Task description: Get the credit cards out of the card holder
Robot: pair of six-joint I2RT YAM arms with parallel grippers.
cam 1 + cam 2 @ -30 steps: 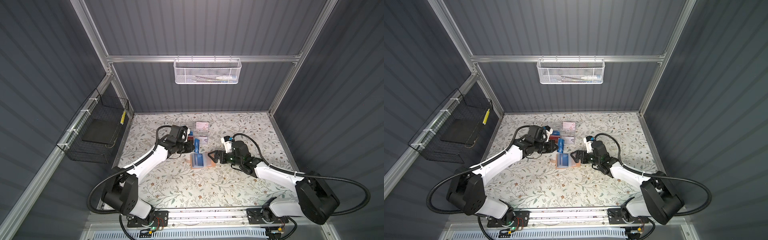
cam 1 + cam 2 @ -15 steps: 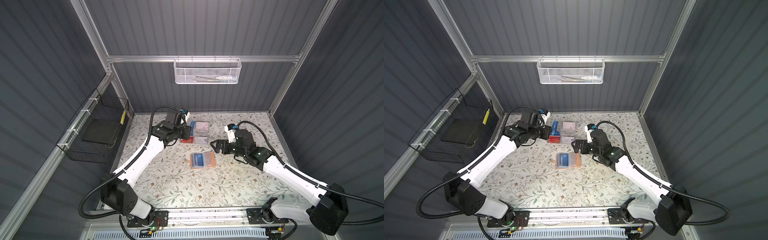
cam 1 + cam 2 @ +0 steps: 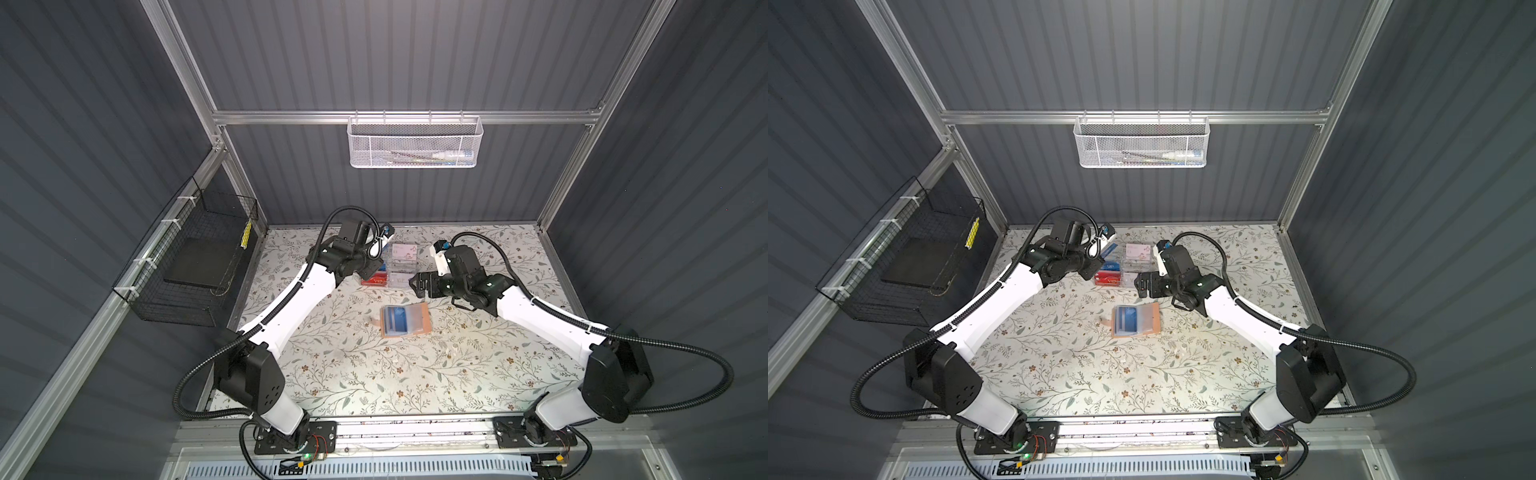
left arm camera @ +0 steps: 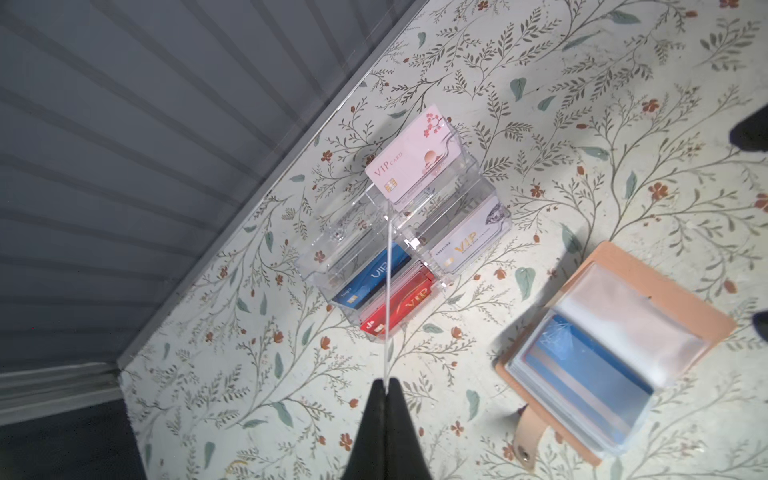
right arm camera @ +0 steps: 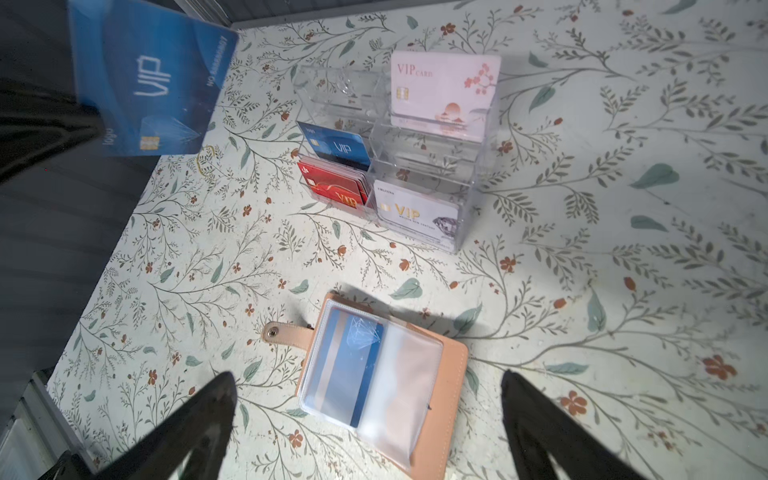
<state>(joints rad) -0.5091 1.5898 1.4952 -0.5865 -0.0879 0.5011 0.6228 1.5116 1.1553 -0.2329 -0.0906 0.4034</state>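
Left pincer (image 4: 386, 388) squeezes a blue card (image 5: 153, 83) over the clear box (image 5: 415, 145); next, drop it in. Right pincer (image 3: 417, 286) is wide open, empty, by the card holder (image 5: 451, 361).

Clear acrylic multi-compartment box (image 3: 405, 262) (image 5: 340, 95) standing near the back of a pale floral-patterned tabletop (image 3: 374, 374), white metal mesh basket (image 3: 413, 143) hanging from the aluminium rail (image 3: 291, 117) on the ribbed grey back wall (image 3: 395, 54), black wire basket (image 3: 195, 266) fixed to the left wall.

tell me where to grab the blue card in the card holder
On the blue card, probably the long edge by the fold of the card holder, from above at a shallow angle: it lies flat inside a clear sleeve, so only a thin edge offers grip.
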